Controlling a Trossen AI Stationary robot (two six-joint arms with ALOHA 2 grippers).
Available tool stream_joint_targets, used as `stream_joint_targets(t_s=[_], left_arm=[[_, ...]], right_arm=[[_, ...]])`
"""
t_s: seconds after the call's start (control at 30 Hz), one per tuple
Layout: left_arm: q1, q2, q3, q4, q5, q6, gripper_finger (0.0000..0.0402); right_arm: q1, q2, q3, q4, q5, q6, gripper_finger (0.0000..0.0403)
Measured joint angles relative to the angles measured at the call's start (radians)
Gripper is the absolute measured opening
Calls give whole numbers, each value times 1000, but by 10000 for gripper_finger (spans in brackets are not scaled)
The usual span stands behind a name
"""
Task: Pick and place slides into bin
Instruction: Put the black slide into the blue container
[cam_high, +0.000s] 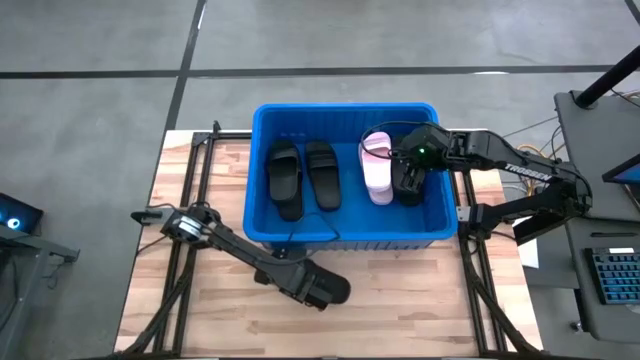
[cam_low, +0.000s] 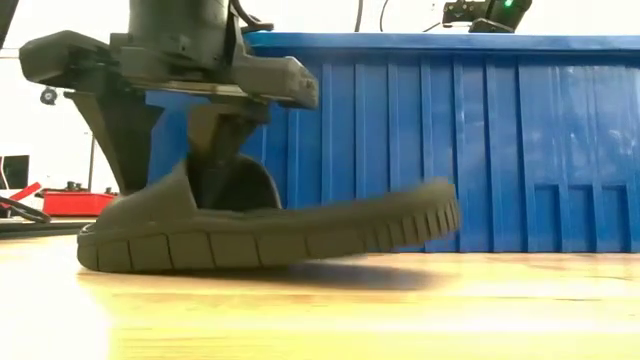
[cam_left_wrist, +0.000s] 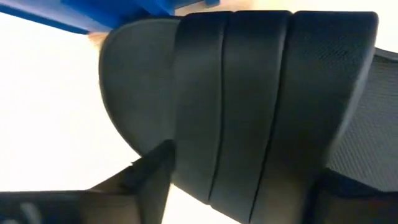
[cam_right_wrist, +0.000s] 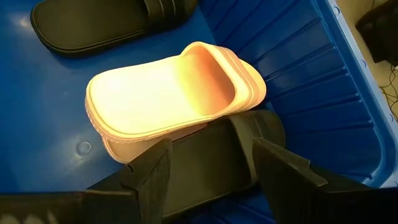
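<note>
A black slide (cam_low: 300, 235) lies on the wooden table in front of the blue bin (cam_high: 345, 108). My left gripper (cam_high: 322, 290) is closing on its strap. Inside the bin, two black slides (cam_high: 284, 180) (cam_high: 322, 173) lie flat on the floor at the left. Two stacked pale pink slides (cam_right_wrist: 161, 93) and another black slide (cam_right_wrist: 211, 155) lie side by side at the right. My right gripper (cam_right_wrist: 214, 168) hangs open inside the bin over that black slide, one finger on either side of it. I cannot tell whether it touches the slide. My left gripper comes from above, fingers pointing down. It has the slide's wide ribbed strap (cam_left_wrist: 249, 124) between its two fingers, one finger (cam_low: 225, 150) at the foot opening and the other (cam_low: 120, 140) at the toe side. The strap end rests on the table and the far end (cam_low: 440, 215) is a little raised.
The bin's ribbed front wall (cam_low: 480, 140) stands right behind the slide on the table. Black frame rails (cam_high: 190, 190) run along the table's left and right sides. Bare wood (cam_high: 420, 300) lies in front of the bin.
</note>
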Motion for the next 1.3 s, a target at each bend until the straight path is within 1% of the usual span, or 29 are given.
stream_joint_targets(t_s=[0.1, 0.27, 0.33, 0.4, 0.57, 0.7, 0.77, 0.87, 1.0, 1.03, 1.1, 1.2, 1.3], left_arm=[[0, -4, 0, -2, 25, 77, 165], [-1, -30, -1, -7, 53, 254, 64], [-1, -42, -2, -20, 68, 309, 30], [-1, -62, -2, -44, 85, 363, 7], [0, -131, -1, -59, 131, 505, 1], [-1, -215, 11, -52, 145, 583, 0], [-4, -266, 20, -31, 162, 652, 0], [-4, -344, 37, 81, 185, 798, 0], [8, -472, 45, 260, 164, 980, 0], [17, -504, 45, 308, 139, 1045, 0], [38, -567, 44, 365, 34, 1172, 0], [82, -642, 44, 384, -228, 1344, 0], [156, -678, 41, 386, -470, 1463, 0]], right_arm=[[0, 0, 0, 0, 0, 0, 215], [0, 0, 0, 1, 0, 0, 215], [0, 0, 0, 1, 0, 0, 215], [0, 0, 0, 1, 0, 0, 215], [0, 0, 0, 1, 0, 0, 215], [0, 0, -3, 4, 0, 0, 215], [0, 0, -8, 5, 0, 0, 215], [0, 0, -20, 7, 1, 0, 215], [0, 0, -48, 7, 1, 2, 215], [0, 0, -58, 8, 1, 8, 215], [0, 0, -80, 7, 0, 26, 215], [0, 0, -117, 15, 0, 56, 215], [0, 0, -154, 36, 1, 81, 215]])
